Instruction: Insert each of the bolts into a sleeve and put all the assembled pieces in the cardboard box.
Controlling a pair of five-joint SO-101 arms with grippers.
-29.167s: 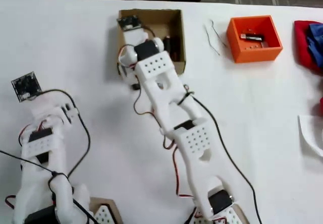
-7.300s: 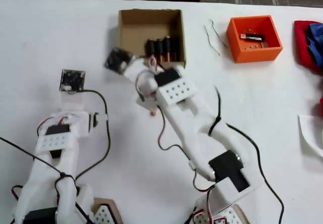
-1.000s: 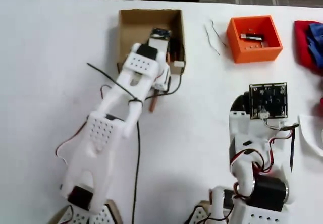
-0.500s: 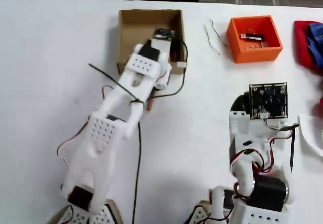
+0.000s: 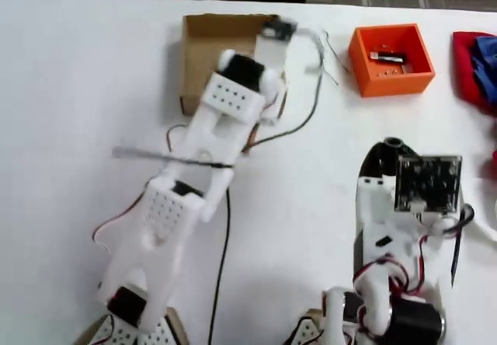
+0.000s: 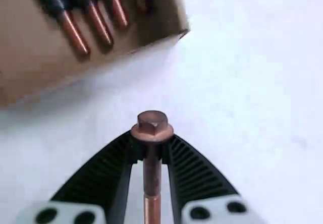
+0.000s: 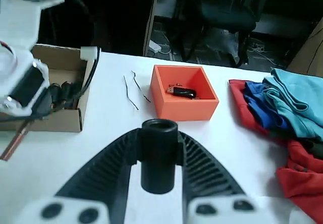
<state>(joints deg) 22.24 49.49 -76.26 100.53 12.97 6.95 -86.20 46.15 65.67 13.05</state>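
My left gripper (image 6: 151, 146) is shut on a copper bolt (image 6: 151, 128) held just above the white table, beside a corner of the cardboard box (image 6: 30, 67). Several assembled pieces (image 6: 86, 17), black sleeves with copper bolts in them, lie inside that box. In the high view the left arm (image 5: 225, 112) stretches up to the right side of the cardboard box (image 5: 202, 42). My right gripper (image 7: 159, 143) is shut on a black sleeve (image 7: 159, 156), upright, at the table's front right; the sleeve's (image 5: 390, 144) open end shows from above. The bolt (image 7: 12, 141) hangs at the box's near side.
An orange box (image 5: 390, 59) with a small dark item stands to the right of the cardboard box. Two thin wires (image 5: 330, 50) lie between them. Red and blue clothes (image 5: 475, 57) are piled at the right edge. A black cable (image 5: 221, 267) trails from the left arm.
The left arm has swung to the right along the box's near side, carrying the bolt. The right arm's wrist has shifted slightly, still holding the sleeve.
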